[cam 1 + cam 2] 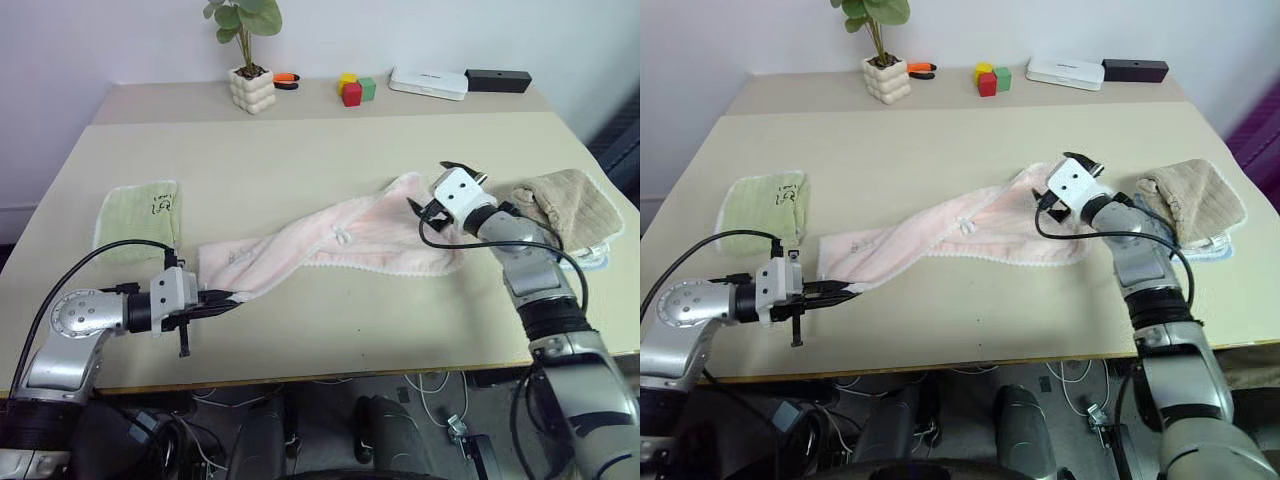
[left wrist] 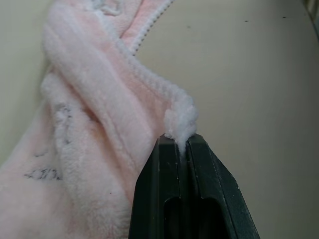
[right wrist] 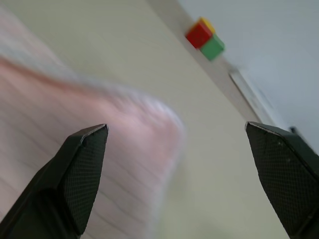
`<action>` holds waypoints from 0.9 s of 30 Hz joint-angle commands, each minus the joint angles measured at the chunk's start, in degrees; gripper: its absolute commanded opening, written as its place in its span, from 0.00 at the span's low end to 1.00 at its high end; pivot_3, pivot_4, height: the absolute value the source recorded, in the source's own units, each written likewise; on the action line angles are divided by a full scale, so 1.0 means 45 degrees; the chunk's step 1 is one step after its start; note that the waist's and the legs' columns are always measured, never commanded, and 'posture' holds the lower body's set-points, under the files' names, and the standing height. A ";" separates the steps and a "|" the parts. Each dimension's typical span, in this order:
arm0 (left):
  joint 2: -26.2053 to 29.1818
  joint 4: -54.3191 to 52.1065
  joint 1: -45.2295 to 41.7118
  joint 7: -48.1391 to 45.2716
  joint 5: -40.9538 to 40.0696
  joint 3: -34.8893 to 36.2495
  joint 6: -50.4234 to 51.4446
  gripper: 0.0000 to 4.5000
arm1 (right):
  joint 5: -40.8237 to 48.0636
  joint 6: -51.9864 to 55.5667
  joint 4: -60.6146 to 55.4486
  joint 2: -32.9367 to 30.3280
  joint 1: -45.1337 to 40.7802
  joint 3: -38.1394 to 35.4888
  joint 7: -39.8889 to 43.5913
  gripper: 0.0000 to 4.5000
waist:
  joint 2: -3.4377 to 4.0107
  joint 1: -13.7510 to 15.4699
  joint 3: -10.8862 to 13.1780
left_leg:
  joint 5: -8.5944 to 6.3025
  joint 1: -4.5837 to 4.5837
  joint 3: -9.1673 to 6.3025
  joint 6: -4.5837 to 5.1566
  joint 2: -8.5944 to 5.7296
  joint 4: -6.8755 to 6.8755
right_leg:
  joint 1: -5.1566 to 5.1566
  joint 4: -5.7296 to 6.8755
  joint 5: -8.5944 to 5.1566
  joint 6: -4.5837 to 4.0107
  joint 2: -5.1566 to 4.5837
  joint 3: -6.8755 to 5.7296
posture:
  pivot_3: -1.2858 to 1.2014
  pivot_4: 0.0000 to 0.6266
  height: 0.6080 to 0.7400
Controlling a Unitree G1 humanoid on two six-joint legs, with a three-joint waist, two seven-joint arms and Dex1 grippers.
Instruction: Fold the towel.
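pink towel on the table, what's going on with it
A two-armed robot is working on folding the pink towel, which lies stretched and twisted across the table. The left end effector is shut on the towel's near-left corner. The right end effector is wide open at the towel's far end, holding nothing. No fold has been made yet. A green towel and a tan towel lie off to either side.
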 commanded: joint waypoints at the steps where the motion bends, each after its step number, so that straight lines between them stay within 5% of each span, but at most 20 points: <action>1: -0.0001 -0.1124 0.0888 0.0358 -0.0323 0.0459 -0.0107 0.02 | -0.1211 -0.1231 0.1873 -0.0114 -0.1402 0.0637 -0.0814 1.00 | 0.0002 -0.0082 0.0001 | 0.0001 0.0000 0.0004 -0.0001 -0.0001 -0.0008 | -0.0010 0.0001 0.0002 0.0003 0.0000 0.0007 | 0.52 0.24 1.00; 12: -0.0268 -0.2567 0.2735 0.1300 -0.0270 0.0301 -0.0110 0.02 | -0.3547 -0.3416 0.5434 0.0797 -0.4410 0.2639 -0.2401 1.00 | 0.0022 -0.0326 0.0012 | 0.0014 0.0000 0.0050 -0.0023 0.0004 -0.0035 | -0.0028 0.0012 0.0016 0.0028 0.0009 0.0016 | 0.52 0.24 1.00; 27: -0.0430 -0.3172 0.4546 0.2110 0.0272 0.0312 -0.0835 0.02 | -0.6988 -0.2896 0.8074 0.2450 -0.6340 0.5890 -0.4815 1.00 | 0.0028 -0.0346 0.0009 | 0.0016 -0.0002 0.0074 -0.0050 0.0014 -0.0044 | -0.0057 0.0035 -0.0003 -0.0009 0.0008 0.0027 | 0.52 0.24 1.00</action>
